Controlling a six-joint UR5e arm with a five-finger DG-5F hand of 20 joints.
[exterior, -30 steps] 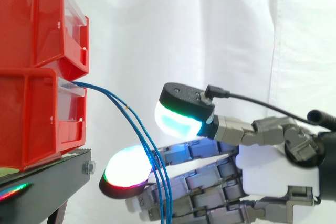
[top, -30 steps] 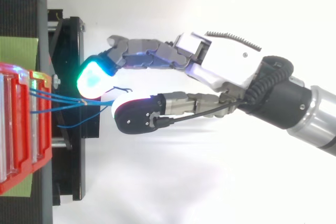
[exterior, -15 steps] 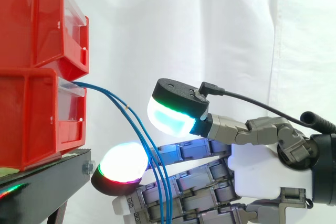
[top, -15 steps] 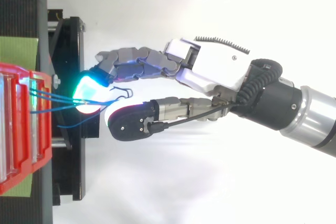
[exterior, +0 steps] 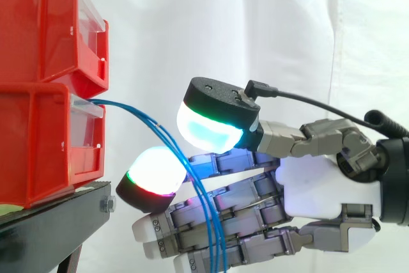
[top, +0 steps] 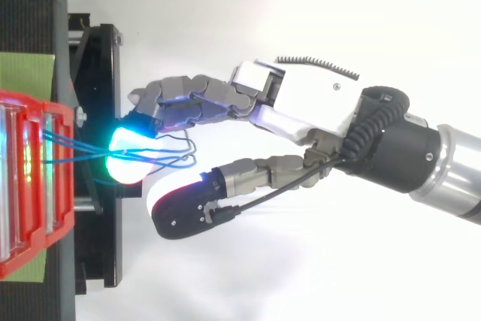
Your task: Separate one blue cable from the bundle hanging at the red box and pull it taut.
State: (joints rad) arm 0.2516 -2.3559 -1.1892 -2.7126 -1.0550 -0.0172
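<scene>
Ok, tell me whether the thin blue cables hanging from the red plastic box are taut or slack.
Slack: the thin blue cables leave the red plastic box and droop in a curve past the hand.

Hand (exterior: 319, 190) risen; thumb still apart from fingers; blue cables (exterior: 148, 123) now drape across lit fingertip (exterior: 153, 172).

Glossy red plastic bins (exterior: 45, 36) with clear plastic fronts sit on a matt black metal stand (exterior: 57, 222), before a softly creased white cloth curtain (exterior: 255, 23). Thin blue cables (exterior: 160, 132) look smooth-sheathed. The hand (exterior: 313, 190) pairs a glossy white plastic shell with grey metal-look links and milky translucent pads (exterior: 208, 131).
</scene>
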